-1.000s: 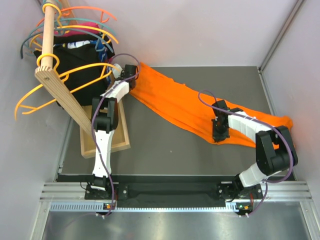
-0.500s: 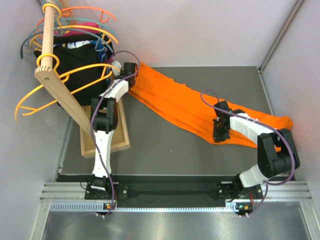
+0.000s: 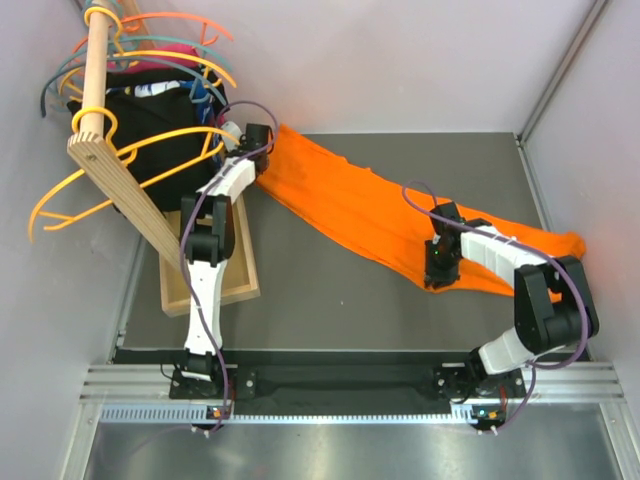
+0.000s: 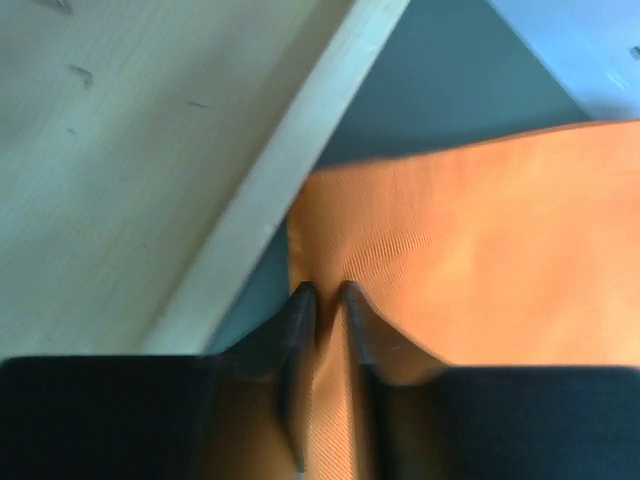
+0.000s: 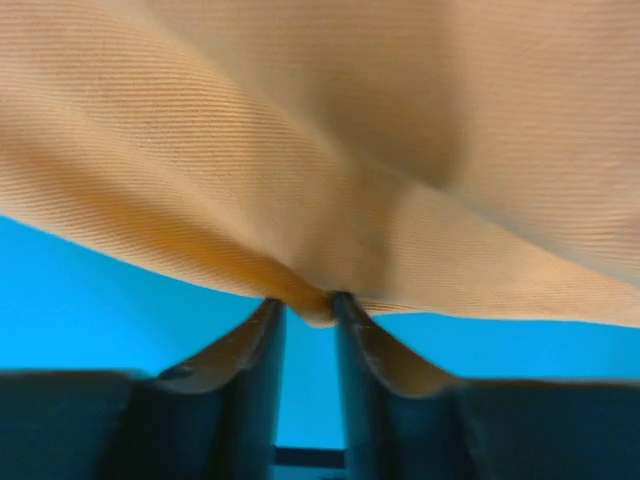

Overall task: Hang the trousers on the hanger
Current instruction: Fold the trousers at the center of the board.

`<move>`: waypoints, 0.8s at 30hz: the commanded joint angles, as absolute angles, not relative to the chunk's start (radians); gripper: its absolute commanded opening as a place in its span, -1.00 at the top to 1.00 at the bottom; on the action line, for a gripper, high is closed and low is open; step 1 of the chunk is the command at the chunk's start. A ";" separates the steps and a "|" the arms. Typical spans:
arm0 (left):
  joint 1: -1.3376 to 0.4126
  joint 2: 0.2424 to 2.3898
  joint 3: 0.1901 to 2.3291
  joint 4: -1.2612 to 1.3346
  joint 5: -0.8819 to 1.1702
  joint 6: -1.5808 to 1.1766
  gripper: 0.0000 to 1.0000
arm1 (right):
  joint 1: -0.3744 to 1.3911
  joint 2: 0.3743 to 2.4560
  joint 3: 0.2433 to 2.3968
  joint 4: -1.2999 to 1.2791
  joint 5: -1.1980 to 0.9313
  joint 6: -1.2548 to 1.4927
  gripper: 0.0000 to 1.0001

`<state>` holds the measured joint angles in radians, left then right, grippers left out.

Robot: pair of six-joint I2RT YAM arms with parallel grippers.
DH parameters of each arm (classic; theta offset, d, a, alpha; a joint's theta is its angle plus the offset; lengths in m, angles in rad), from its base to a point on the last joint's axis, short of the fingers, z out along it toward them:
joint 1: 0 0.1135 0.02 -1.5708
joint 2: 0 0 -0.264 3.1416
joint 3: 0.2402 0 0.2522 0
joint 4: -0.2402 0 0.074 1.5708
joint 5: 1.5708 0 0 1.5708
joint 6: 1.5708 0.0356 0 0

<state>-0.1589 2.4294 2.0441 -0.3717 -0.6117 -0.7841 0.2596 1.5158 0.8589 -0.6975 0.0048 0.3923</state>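
Observation:
The orange trousers [image 3: 365,215] lie stretched diagonally over the dark table, from the back left to the right edge. My left gripper [image 3: 264,158] is slightly open at their back-left end; the left wrist view shows cloth [image 4: 470,240] between the fingers [image 4: 325,300]. My right gripper [image 3: 435,276] is slightly open at the near edge of the trousers at mid-right; the right wrist view shows a fold of cloth [image 5: 330,180] at the gripper's tips [image 5: 308,308]. The amber-yellow hanger [image 3: 165,138] hangs by its ring on the wooden pole [image 3: 97,60], left of my left gripper.
A wooden rack arm [image 3: 120,195] slopes down to a wooden tray [image 3: 240,280] beside the left arm; the tray's edge also shows in the left wrist view [image 4: 270,190]. Black garments [image 3: 150,110] and coral and teal hangers [image 3: 190,35] crowd the pole. Walls close in on both sides.
My left gripper has opened slightly at the cloth. My right gripper has opened slightly, still at the trousers' edge.

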 commanded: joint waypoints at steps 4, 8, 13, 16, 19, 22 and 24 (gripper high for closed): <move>-0.129 2.364 2.068 -0.322 -0.670 -0.701 0.14 | 0.253 1.428 0.896 -0.801 -0.069 0.328 -0.03; -0.204 2.298 2.048 -0.264 -0.736 -0.583 -0.04 | 0.247 1.402 1.023 -0.795 -0.057 0.334 -0.23; -0.233 2.266 2.004 -0.203 -0.727 -0.591 0.01 | 0.206 1.505 1.199 -0.733 -0.034 0.374 -0.28; -0.233 2.269 1.994 -0.166 -0.632 -0.659 0.08 | 0.175 1.600 1.305 -0.695 -0.031 0.385 -0.28; -0.233 2.270 1.939 -0.059 -0.505 -0.712 0.04 | 0.150 1.701 1.402 -0.660 -0.035 0.359 -0.28; -0.232 2.307 1.896 0.138 -0.352 -0.771 -0.14 | 0.118 1.787 1.494 -0.629 -0.089 0.347 -0.28; -0.236 2.348 1.957 0.152 -0.341 -0.799 -0.37 | 0.100 1.839 1.552 -0.620 -0.113 0.344 -0.29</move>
